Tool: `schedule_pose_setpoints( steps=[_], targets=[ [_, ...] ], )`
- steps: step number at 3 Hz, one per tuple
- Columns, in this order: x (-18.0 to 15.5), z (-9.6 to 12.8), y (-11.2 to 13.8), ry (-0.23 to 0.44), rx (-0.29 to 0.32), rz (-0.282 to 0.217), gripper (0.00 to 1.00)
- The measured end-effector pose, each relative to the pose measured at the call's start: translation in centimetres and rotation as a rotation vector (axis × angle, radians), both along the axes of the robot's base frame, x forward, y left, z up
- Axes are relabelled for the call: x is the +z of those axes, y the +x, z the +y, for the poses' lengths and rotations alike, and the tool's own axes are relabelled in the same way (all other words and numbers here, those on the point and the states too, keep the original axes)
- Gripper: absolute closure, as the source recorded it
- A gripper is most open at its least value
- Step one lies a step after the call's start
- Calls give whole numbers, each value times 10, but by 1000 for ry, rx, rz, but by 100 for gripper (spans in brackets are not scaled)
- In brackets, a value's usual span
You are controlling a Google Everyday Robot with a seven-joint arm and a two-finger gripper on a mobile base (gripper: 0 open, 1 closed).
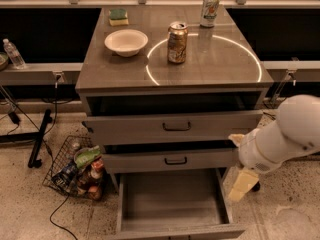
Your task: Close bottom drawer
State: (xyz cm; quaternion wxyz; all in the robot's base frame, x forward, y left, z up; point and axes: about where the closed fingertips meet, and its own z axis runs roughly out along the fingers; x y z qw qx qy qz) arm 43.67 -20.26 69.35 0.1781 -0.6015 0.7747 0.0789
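The bottom drawer (172, 204) is pulled far out at the foot of the grey cabinet. Its plain grey box is empty and its front panel (175, 232) lies at the lower edge of the view, handle hidden. My gripper (242, 184) hangs just outside the drawer's right side wall, low near the floor, below the right end of the middle drawer. The white arm (282, 136) reaches in from the right.
The top drawer (175, 126) and middle drawer (172, 160) stand slightly open. The cabinet top (220, 64) carries a white bowl (126, 42), a can (177, 43), a second can (210, 9) and a sponge (118, 17). A wire basket (77, 169) of rubbish sits on the floor at left.
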Motion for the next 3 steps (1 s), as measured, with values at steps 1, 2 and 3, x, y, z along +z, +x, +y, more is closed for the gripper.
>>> schedule_pose_setpoints(
  steps=[1,2,3],
  targets=[
    [-76,11,0,-14,-18,32,0],
    [-173,9,18,-27,-19,34,0],
    [-231,-1,32,-37,-7,29,0]
  ],
)
